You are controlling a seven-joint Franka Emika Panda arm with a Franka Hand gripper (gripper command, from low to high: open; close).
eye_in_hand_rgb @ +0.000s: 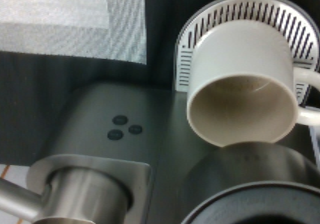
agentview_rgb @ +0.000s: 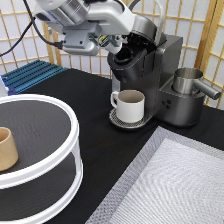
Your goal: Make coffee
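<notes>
While mug waits, gripper — above brewer.

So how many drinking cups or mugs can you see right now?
2. The white mug sits on the coffee machine's drip tray. The tan cup stands on the round shelf at the exterior view's left. Others may be hidden.

looks like a staged home kitchen corner, set up for a robot. paper-and-wood shoji screen closing off the far side, black table carrying a grey pod coffee machine with a white mug on its drip tray, steel milk jug at right, white two-tier turntable near left, grey woven placemat near right.
</notes>
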